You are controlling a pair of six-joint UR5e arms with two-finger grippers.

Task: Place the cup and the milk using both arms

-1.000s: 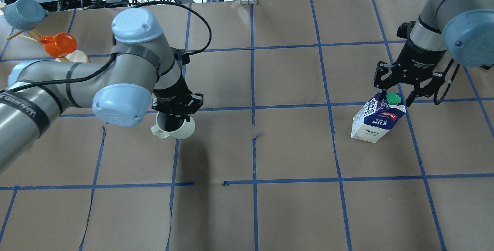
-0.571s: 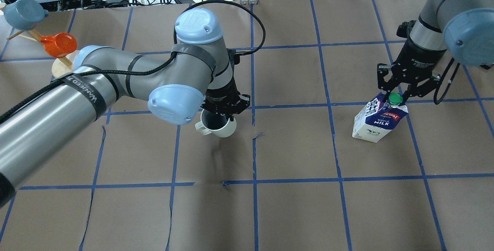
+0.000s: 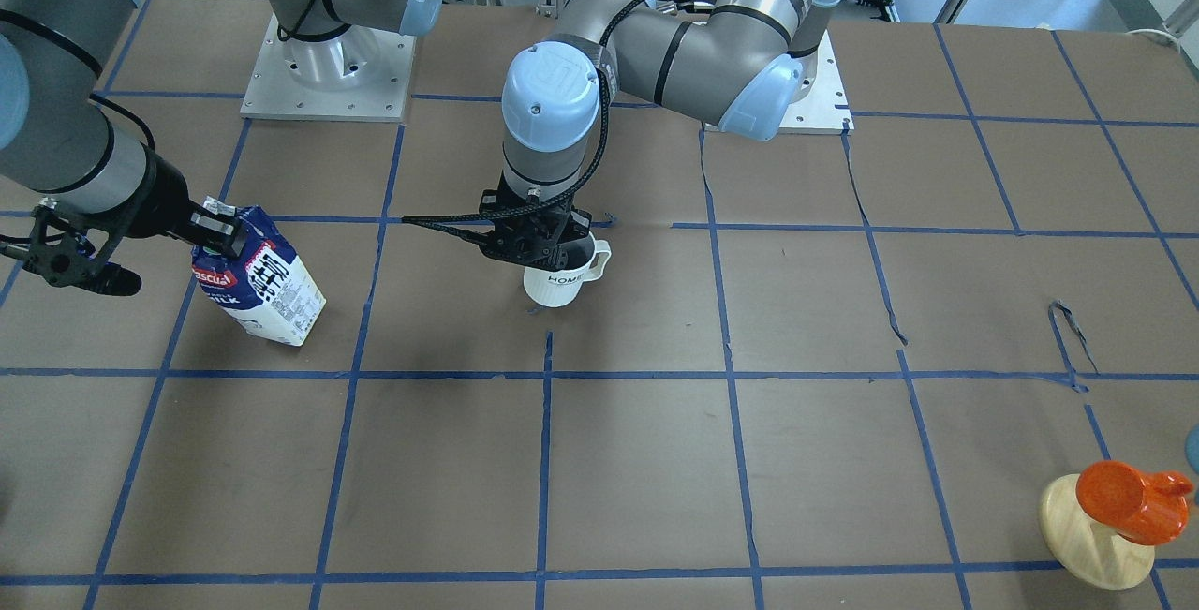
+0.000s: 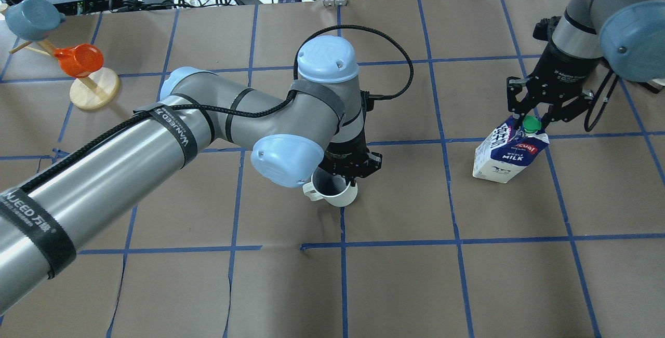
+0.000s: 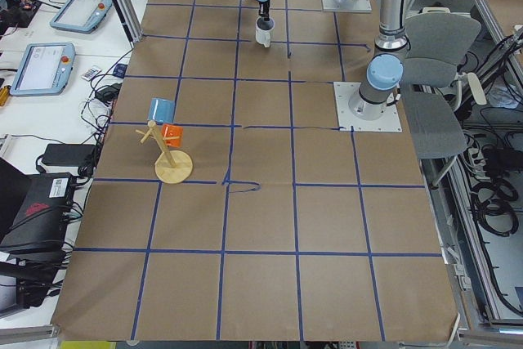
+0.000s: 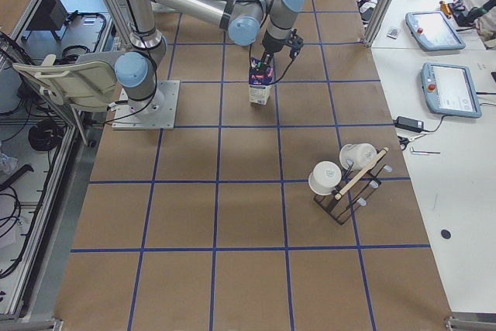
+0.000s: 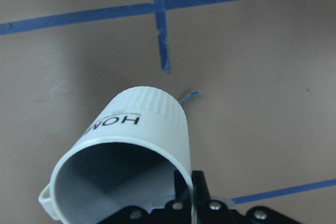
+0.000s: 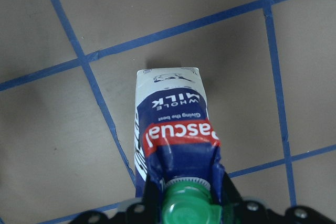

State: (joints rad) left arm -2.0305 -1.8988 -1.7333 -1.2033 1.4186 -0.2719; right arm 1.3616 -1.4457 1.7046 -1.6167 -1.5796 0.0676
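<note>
The left gripper [image 4: 349,176] is clamped on the rim of the cup [image 4: 336,195], one finger inside the grey bowl and one outside the wall, as the left wrist view shows from close by. The cup hangs tilted from that grip, near the middle of the brown paper-covered table [image 4: 415,286]. Its handle [image 4: 309,191] points toward the robot's left, and the "HOME" lettering faces away from the robot. Whether its base touches the paper cannot be told. Well off to the cup's right-hand side, about as far from the robot as the cup, is the milk [image 4: 506,160], leaning a little. The right gripper [image 4: 530,119] comes down on its top with the fingers pressed against the two sides of the gable, closed on the carton just beside the green cap [image 8: 188,207]. Far from the cup on the other side and farther from the robot, near the table's far edge, a wooden stand [image 4: 94,94] carries an orange cup [image 4: 78,60] and a blue cup [image 4: 31,16] — neither arm is anywhere near it.
</note>
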